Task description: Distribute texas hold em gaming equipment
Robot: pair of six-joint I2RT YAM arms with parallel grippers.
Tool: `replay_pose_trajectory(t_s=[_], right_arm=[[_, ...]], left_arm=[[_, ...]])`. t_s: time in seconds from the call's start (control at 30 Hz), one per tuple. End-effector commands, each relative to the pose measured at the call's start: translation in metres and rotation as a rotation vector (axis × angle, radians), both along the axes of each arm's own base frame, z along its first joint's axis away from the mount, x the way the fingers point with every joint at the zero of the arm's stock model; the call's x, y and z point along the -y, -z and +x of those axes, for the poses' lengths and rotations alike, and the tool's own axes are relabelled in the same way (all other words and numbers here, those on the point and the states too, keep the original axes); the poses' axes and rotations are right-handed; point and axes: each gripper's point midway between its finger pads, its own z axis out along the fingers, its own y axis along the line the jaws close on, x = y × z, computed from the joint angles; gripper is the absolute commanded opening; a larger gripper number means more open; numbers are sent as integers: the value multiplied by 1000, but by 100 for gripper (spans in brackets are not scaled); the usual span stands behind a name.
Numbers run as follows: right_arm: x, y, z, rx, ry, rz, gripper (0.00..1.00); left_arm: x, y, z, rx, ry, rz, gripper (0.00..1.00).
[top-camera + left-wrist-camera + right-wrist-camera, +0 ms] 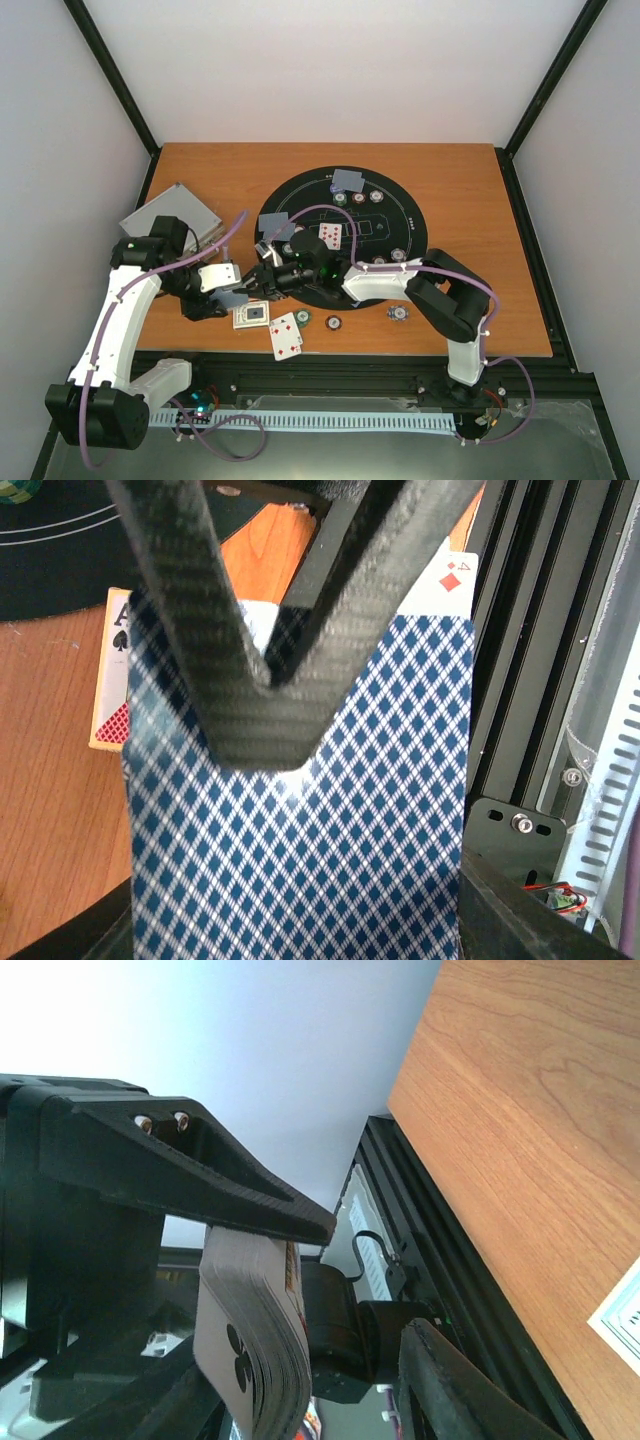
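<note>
My right gripper (268,274) is closing on a deck of playing cards (255,1350), held on edge between its jaws with a club pip showing. My left gripper (232,287) meets it at the mat's near left edge. In the left wrist view a blue diamond-backed card (300,860) fills the span between my left fingers. Face-up cards lie on the table: a four of diamonds (286,336), which also shows in the left wrist view (452,575), and an ace of spades (251,316). Back-up cards (348,181) and several chips (359,198) lie on the mat.
The round black mat (400,235) covers the table's middle. The silver case (170,215) stands at the left behind my left arm. Loose chips lie near the front edge: green (302,318), brown (333,323), blue-white (399,313). The black rail (520,680) runs along the front.
</note>
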Motion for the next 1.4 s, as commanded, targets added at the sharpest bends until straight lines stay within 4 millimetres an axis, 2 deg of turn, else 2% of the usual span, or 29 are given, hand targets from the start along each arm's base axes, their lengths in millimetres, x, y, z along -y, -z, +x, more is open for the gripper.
replay_pose_trajectory(t_s=[0.0, 0.37, 0.5, 0.83, 1.0, 1.13, 1.37], right_arm=[[18, 7, 19, 15, 71, -49, 43], [26, -11, 15, 30, 84, -18, 17], [28, -20, 15, 31, 91, -1, 3], [42, -34, 23, 35, 122, 23, 3], [50, -28, 28, 28, 129, 0, 3], [70, -32, 41, 57, 160, -17, 3], [134, -51, 87, 193, 242, -119, 3]], left_arm=[[5, -9, -6, 12, 28, -30, 1], [6, -8, -6, 2, 23, -35, 1], [5, -8, -5, 7, 23, -30, 1], [4, -5, -7, 4, 21, -24, 1], [4, -5, -6, 4, 21, -23, 1], [3, -3, -6, -3, 19, -18, 1], [3, -6, -4, 6, 17, -17, 1]])
